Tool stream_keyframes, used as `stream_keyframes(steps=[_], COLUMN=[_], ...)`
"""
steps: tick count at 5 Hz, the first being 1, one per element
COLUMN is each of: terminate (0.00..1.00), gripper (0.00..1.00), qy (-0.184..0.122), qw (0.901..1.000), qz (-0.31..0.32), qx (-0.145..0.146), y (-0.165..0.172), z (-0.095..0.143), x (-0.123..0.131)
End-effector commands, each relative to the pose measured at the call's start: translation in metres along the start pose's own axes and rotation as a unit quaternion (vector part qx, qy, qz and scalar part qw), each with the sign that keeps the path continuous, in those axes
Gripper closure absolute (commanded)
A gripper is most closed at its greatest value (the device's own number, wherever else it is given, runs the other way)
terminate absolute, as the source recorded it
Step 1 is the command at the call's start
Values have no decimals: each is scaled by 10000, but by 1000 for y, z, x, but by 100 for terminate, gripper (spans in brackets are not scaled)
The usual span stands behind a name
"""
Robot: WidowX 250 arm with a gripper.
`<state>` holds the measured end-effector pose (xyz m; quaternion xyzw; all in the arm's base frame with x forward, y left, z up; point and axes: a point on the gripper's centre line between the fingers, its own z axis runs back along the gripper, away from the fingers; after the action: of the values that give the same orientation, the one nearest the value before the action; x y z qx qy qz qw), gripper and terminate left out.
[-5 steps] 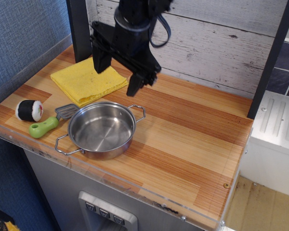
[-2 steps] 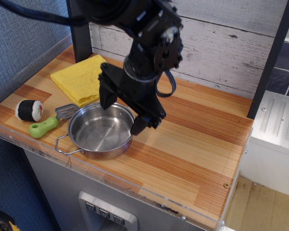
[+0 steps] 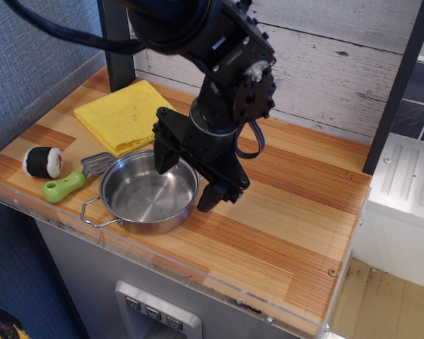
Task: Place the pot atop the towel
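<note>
The shiny steel pot [image 3: 145, 196] sits on the wooden counter near the front left edge, with one wire handle showing at its front left. The yellow towel [image 3: 122, 116] lies flat behind it at the back left, apart from the pot. My black gripper [image 3: 186, 182] is open and hangs over the pot's right rim. One finger [image 3: 165, 155] is over the inside of the pot. The other finger [image 3: 213, 195] is outside the rim on the right. The pot's right handle is hidden behind the gripper.
A green-handled spatula [image 3: 71, 182] lies against the pot's left side. A black and white sushi toy [image 3: 42, 161] sits at the far left. A dark post [image 3: 117, 42] stands behind the towel. The counter's front edge [image 3: 198, 272] is close to the pot.
My gripper has come down and forward from above the towel's right corner to the pot's right rim, staying open. The pot and towel have not moved.
</note>
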<state>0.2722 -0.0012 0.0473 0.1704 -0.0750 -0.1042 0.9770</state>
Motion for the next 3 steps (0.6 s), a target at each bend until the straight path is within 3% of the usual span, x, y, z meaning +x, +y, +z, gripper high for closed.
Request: stream_keyframes(steps=[1,3], terminate=[0,0], gripper=[0,0], qy=[-65,56], qw=[9999,9999], qz=[-110,-92], qx=[-4,29], y=[-7,-3], z=[0,-15], x=[0,-2])
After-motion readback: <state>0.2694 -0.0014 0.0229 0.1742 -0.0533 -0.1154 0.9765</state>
